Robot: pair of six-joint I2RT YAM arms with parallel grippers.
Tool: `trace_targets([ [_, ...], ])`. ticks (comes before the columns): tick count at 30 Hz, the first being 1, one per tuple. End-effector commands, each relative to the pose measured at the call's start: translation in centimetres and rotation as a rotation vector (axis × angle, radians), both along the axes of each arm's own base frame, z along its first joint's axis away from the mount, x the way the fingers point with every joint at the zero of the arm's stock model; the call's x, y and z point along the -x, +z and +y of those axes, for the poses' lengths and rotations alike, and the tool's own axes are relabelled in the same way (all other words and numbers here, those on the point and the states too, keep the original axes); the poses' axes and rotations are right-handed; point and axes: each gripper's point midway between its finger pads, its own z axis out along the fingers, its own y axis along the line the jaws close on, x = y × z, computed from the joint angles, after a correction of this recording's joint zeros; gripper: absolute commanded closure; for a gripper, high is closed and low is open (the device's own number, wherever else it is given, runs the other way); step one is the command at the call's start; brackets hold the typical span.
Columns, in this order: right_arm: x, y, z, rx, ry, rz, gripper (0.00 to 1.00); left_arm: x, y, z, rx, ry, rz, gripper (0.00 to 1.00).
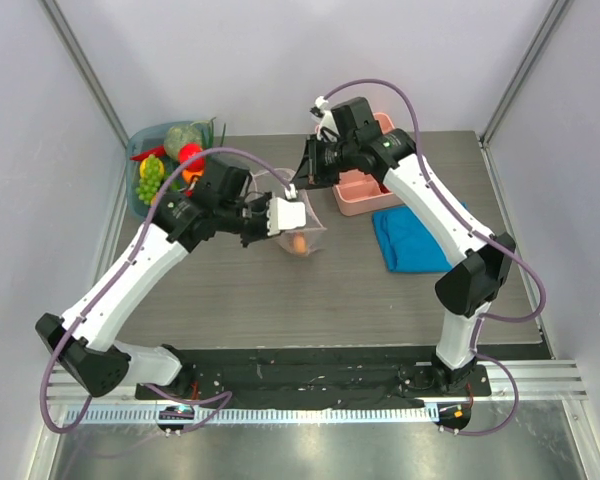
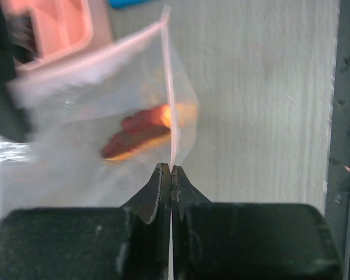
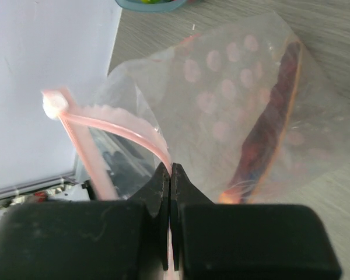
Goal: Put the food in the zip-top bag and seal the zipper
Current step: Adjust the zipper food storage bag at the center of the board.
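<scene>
The clear, pink-dotted zip-top bag [image 1: 312, 218] hangs between both grippers above the table's middle. A brown-orange sausage piece [image 1: 298, 243] lies inside it, also visible through the plastic in the left wrist view [image 2: 139, 132] and the right wrist view [image 3: 267, 143]. My left gripper [image 1: 278, 216] is shut on a thin edge of the bag [image 2: 171, 168]. My right gripper [image 1: 303, 184] is shut on the pink zipper [image 3: 123, 126], whose white slider tab [image 3: 53, 105] sits at the far end. The bag's mouth gapes open. More food, including green grapes [image 1: 150, 178] and a leafy cabbage [image 1: 185, 135], stays in the bowl at the back left.
A blue-grey bowl [image 1: 136, 150] holds the loose food at the back left corner. A pink divided tray [image 1: 358, 196] stands right of the bag, and a folded blue cloth [image 1: 416, 238] lies beside it. Walls close in at the left and back.
</scene>
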Motion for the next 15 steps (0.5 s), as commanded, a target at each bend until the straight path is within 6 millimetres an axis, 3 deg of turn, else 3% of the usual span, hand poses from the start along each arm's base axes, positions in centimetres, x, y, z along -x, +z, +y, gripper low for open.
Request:
trace_targets([
  [1, -0.4, 5.6, -1.6, 0.068, 0.063, -0.288, 0.99, -0.5, 8.8, -1.2, 0.171, -0.003, -0.155, 1.0],
  [4, -0.5, 7.5, -2.2, 0.144, 0.149, -0.423, 0.99, -0.1, 12.2, -1.8, 0.254, 0.006, -0.159, 1.0],
  [8, 0.5, 7.5, -3.6, 0.237, 0.181, -0.471, 0.99, 0.1, 13.1, -2.3, 0.291, 0.014, -0.125, 1.0],
  [10, 1.2, 8.5, -3.7, 0.215, 0.184, -0.5, 0.99, 0.6, 12.0, -2.6, 0.29, 0.004, -0.076, 1.0],
  [13, 2.7, 6.3, -2.9, 0.197, 0.231, -0.426, 0.99, 1.8, 9.6, -3.2, 0.279, -0.01, 0.031, 1.0],
  [14, 3.5, 4.7, -2.8, 0.219, 0.262, -0.398, 0.99, 2.0, 9.0, -3.5, 0.276, -0.004, 0.063, 1.0],
  [15, 3.6, 3.9, -2.9, 0.234, 0.271, -0.385, 0.99, 2.1, 7.5, -3.7, 0.269, 0.04, 0.142, 1.0],
])
